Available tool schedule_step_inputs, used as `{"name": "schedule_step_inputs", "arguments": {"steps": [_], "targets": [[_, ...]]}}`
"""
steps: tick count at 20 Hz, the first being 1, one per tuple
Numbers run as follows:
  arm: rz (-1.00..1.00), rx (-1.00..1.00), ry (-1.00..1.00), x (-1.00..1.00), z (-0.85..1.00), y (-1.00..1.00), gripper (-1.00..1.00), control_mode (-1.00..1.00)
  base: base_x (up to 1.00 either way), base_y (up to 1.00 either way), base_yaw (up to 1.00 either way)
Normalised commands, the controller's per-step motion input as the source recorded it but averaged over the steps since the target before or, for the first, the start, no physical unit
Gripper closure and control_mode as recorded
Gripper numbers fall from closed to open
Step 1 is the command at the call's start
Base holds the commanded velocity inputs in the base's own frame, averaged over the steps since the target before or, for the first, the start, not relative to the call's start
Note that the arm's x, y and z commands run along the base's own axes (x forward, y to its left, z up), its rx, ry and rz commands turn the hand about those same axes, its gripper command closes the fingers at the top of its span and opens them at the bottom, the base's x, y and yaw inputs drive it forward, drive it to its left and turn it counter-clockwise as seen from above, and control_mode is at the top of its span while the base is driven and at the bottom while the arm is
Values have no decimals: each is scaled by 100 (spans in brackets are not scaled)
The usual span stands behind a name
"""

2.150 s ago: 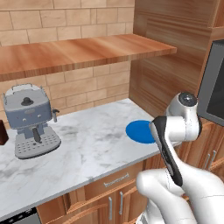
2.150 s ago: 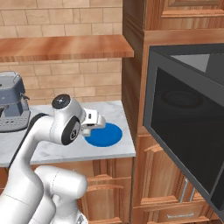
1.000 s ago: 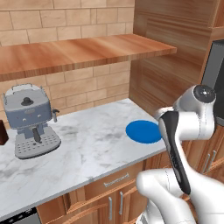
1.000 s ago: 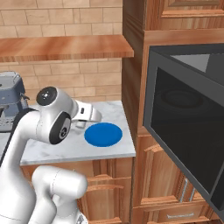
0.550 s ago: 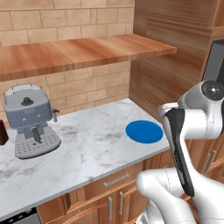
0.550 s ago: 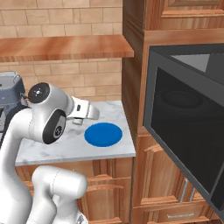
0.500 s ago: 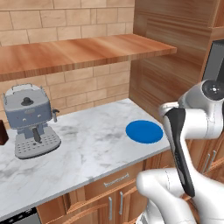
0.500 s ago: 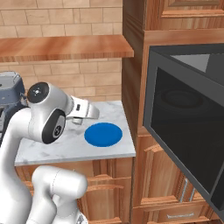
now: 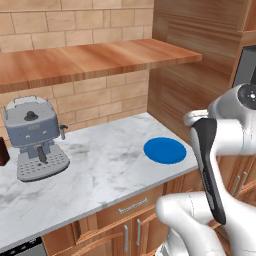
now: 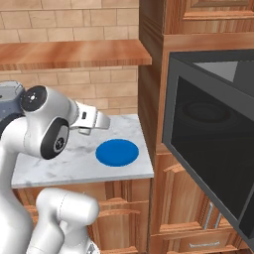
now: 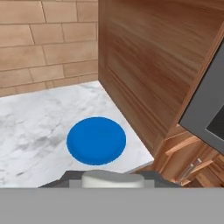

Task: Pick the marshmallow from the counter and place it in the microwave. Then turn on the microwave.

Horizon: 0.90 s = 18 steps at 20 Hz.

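Observation:
The marshmallow, a small white stub, sits between the two dark fingertips at the bottom of the hand view, and my gripper is shut on it. In the right base view the gripper hovers above the marble counter, just back-left of the blue plate. The microwave stands to the right, its dark glass door swung open towards me, and a round plate shows dimly inside. In the left base view my forearm hides the fingers, and a sliver of the microwave shows at the right edge.
A round blue plate lies near the counter's right end. A grey coffee machine stands at the left. A wooden shelf runs above the counter, and a wooden cabinet wall separates the counter from the microwave.
The arm's elbow has swung up and back towards the cameras. The hand has lifted slightly, staying above the counter near the blue plate with the marshmallow still held.

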Motion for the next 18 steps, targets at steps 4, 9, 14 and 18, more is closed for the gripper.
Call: {"name": "schedule_step_inputs", "arguments": {"steps": [4,9,14,18], "targets": [[-1,0,-6,-10,22,4,100,-100,0,0,0],[-1,0,-9,-12,14,8,100,-100,0,0,0],[-1,0,-11,-16,10,6,100,-100,0,0,0],[-1,0,-8,-17,11,4,100,-100,0,0,0]]}}
